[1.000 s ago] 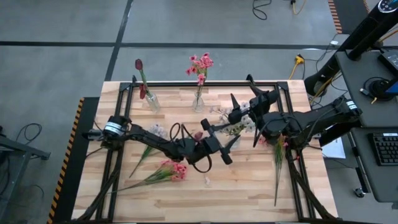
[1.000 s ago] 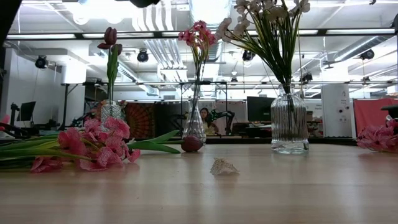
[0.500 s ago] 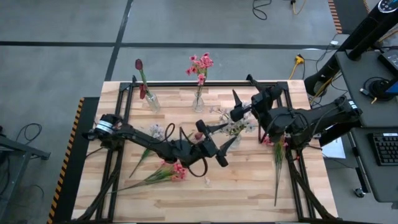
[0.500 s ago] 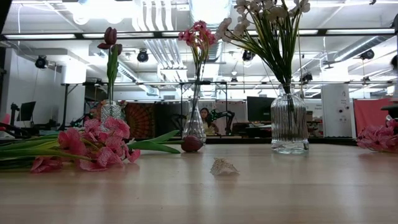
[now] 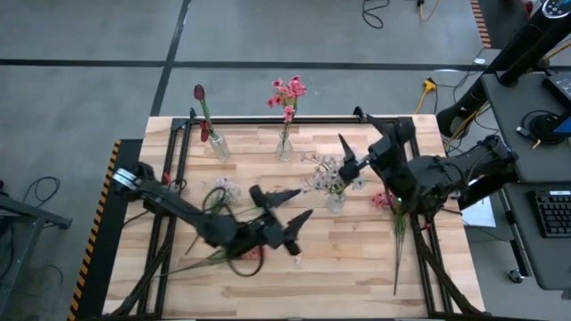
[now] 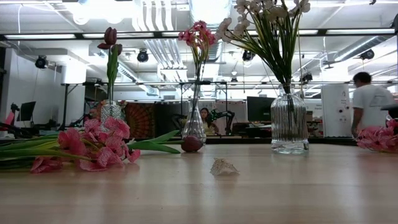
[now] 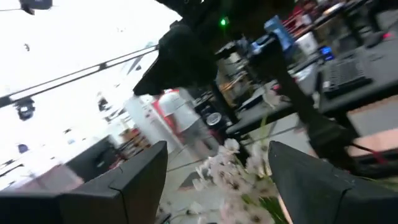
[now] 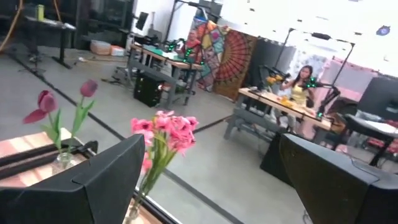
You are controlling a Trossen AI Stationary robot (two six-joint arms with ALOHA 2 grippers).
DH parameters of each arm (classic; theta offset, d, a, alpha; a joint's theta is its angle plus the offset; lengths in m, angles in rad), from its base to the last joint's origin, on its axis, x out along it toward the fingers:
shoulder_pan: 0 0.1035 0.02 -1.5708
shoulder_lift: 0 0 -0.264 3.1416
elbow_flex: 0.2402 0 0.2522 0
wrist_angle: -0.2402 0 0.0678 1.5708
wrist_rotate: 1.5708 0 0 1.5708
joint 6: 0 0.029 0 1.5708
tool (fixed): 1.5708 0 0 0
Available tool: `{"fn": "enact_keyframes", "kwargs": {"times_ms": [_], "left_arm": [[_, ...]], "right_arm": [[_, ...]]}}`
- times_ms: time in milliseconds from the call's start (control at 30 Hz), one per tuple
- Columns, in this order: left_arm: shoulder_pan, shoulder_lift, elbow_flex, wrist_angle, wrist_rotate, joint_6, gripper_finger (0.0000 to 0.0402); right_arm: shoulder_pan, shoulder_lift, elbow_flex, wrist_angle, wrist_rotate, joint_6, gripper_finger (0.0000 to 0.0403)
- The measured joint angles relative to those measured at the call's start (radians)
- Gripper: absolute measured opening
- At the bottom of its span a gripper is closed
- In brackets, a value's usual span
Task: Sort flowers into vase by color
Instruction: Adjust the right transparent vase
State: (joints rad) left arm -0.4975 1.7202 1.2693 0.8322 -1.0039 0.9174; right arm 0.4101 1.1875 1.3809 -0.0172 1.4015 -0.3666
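Flowers status, left to right: dark red tulips (image 5: 200,93) sit in the left vase (image 5: 217,147) at the tabletop's (image 5: 357,285) far edge, and a pink bunch (image 6: 102,144) lies loose on the wood near the left arm. Pink blooms (image 5: 287,91) are in the middle vase (image 5: 285,148), a loose red bud (image 6: 191,144) lies near its base in the low view, and a small pale scrap (image 6: 224,167) lies nearer the front edge. White sprays (image 5: 328,172) stand in the ribbed vase (image 6: 289,123). More pink stems (image 5: 397,223) lie under the right arm.

Left end effector (image 5: 282,207): fingers spread, nothing between them, up over mid-tabletop just left of the white sprays. Right end effector (image 5: 349,156): spread wide, empty, held high at the far side of the ribbed vase, looking toward the tulips and pink blooms.

Risks:
- both arms crowd the ribbed vase; a swing by either could tip it or drag sprays out.
- left arm's links overlie the loose pink bunch; reaching down could snag stems or shove them off.
- thin stems could slip in a loose pinch.
- pink stems on the right are partly covered by the right arm, so access is blocked.

A person stands in the room behind, well clear of the tabletop.
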Motion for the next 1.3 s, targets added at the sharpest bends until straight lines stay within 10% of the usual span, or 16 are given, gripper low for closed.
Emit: {"fn": "enact_keyframes", "kwargs": {"times_ms": [367, 867, 1300], "left_arm": [[-0.088, -0.348, -0.33, -0.195, 0.209, -0.31, 0.0261], [-0.123, -0.495, -0.422, -0.399, 0.257, -0.45, 0.0261], [-0.123, -0.494, -0.422, -0.431, 0.127, -0.444, 0.0261]], "right_arm": [[0.291, 0.015, 0.004, -0.059, -0.114, 0.106, 0.0366], [0.361, 0.06, -0.007, -0.64, -0.975, 0.844, 0.0366], [0.331, 0.131, -0.052, -1.259, -0.982, 1.776, 0.0366]]}}
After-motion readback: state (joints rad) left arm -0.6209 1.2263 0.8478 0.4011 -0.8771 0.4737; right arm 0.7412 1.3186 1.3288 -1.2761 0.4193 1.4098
